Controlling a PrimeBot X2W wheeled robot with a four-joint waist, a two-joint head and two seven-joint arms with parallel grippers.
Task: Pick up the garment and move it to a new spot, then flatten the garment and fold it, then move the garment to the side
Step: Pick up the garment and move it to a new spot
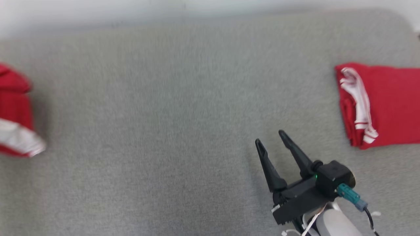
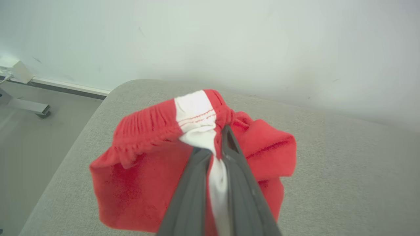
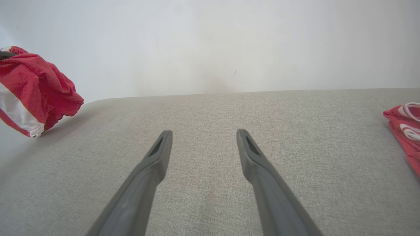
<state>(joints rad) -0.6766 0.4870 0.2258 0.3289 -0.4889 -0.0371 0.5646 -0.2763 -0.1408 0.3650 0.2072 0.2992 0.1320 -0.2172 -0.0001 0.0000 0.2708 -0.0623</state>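
Note:
A red garment (image 2: 141, 170) with a white stripe and an elastic waistband hangs bunched from my left gripper (image 2: 215, 139), whose fingers are shut on the white strip at the waistband. The same garment (image 1: 14, 114) shows at the far left edge of the head view and lifted at the left of the right wrist view (image 3: 36, 88). My right gripper (image 1: 270, 137) stands open over the grey surface at lower right, nothing between its fingers (image 3: 157, 154).
A folded red garment with white trim (image 1: 380, 105) lies at the right side of the grey padded surface (image 1: 170, 131); its edge shows in the right wrist view (image 3: 405, 127). A pale wall runs behind. Floor and a metal foot (image 2: 28, 106) lie beyond the surface's left end.

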